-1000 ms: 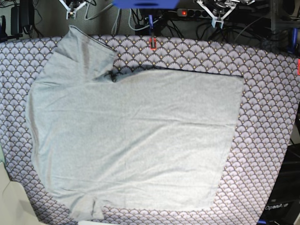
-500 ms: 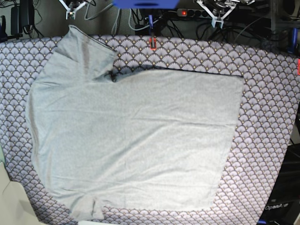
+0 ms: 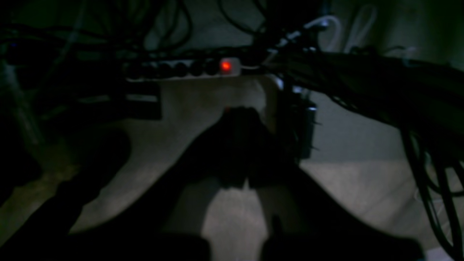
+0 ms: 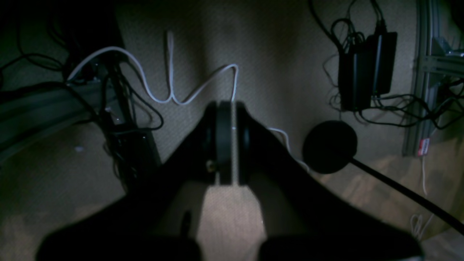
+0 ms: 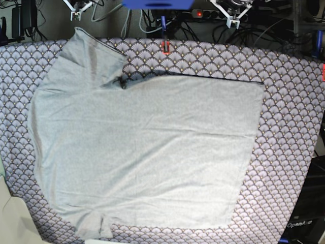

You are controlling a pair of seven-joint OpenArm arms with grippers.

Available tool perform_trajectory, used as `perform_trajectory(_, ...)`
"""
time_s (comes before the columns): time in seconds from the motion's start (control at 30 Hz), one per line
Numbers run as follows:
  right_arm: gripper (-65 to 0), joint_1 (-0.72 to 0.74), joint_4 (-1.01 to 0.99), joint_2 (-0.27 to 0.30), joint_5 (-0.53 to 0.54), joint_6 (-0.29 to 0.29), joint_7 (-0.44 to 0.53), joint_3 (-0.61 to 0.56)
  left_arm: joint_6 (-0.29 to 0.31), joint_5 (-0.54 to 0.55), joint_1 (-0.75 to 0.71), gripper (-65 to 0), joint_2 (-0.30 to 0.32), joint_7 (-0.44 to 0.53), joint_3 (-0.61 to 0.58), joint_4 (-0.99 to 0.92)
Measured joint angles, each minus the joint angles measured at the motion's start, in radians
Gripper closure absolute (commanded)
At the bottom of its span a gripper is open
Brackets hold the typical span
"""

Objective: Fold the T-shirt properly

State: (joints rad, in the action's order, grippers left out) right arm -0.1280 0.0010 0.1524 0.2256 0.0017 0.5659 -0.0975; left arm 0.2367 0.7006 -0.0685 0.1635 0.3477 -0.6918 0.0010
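The light grey T-shirt (image 5: 142, 147) lies spread flat on the purple-and-white scallop cloth (image 5: 289, 101). Its hem is at the right. One sleeve (image 5: 91, 51) points to the back left and the other (image 5: 94, 226) is bunched at the front left. My left gripper (image 5: 231, 20) hangs behind the table's back edge at the right, away from the shirt; in the left wrist view (image 3: 246, 145) its dark fingers meet over the floor. My right gripper (image 5: 77, 14) is behind the back edge at the left; in the right wrist view (image 4: 226, 141) its fingers are pressed together and empty.
An orange clamp (image 5: 165, 47) sits on the table's back edge. A power strip with a red light (image 5: 199, 13) and many cables lie behind the table. A black adapter (image 4: 364, 78) and a round black foot (image 4: 330, 146) are on the floor. A pale object (image 5: 12, 218) is at the front left.
The left gripper behind the back edge has shifted slightly to the left. The T-shirt has not moved, and the right gripper has barely moved.
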Motion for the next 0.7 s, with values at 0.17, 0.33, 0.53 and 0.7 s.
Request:
perform_trajectory(0.17,0.0,0.0,0.0,0.0,0.0,0.0,0.0,0.001,0.0,0.0,-0.003,0.0,0.0,0.002,-0.004,0.0)
perform_trajectory(0.33,0.0,-0.016,0.001,0.0,0.0,0.0,0.083,0.001,0.0,0.0,-0.012,0.0,0.0,0.001,-0.04,0.0)
perform_trajectory(0.53,0.0,-0.048,-0.002,0.0,0.0,-0.001,0.112,0.001,0.0,0.004,-0.017,0.0,0.0,0.006,-0.058,0.0)
perform_trajectory(0.7,0.0,-0.039,0.001,0.0,0.037,-0.001,0.116,0.001,0.0,0.003,-0.016,0.0,0.0,0.047,-0.061,0.0)
